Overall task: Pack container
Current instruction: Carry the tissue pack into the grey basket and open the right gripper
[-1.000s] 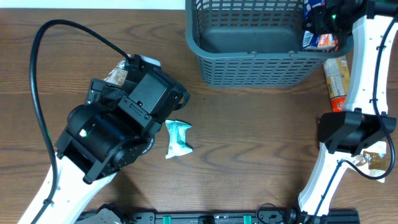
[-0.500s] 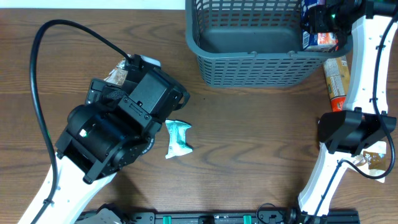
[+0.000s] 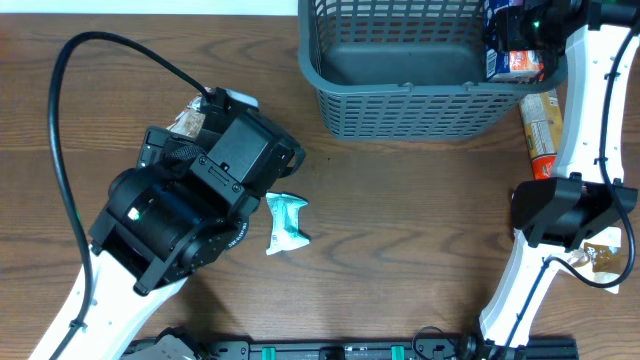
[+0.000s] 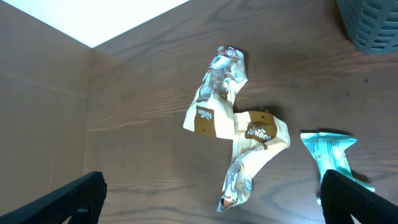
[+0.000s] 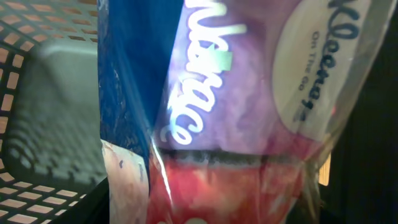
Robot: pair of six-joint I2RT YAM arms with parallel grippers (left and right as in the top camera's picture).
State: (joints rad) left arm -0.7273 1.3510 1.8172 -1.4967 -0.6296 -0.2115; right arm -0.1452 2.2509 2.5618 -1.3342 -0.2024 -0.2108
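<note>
Purple tissue pack is at the basket corner, can't tell if right fingers grip it; spread left fingers should probably grab the wrappers next.

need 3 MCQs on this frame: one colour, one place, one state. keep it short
1. What colour is the basket?
A. red
B. grey-blue
C. white

2. Where is the teal packet?
A. in the basket
B. on the table by the left arm
C. on the basket's rim

3. The left gripper is:
A. shut, empty
B. shut on the teal packet
C. open, empty

Answers:
1 B: its lattice walls are grey-blue.
2 B: it lies on bare wood beside the arm.
3 C: the left wrist view shows its fingers wide apart, clear of the wrappers.
</note>
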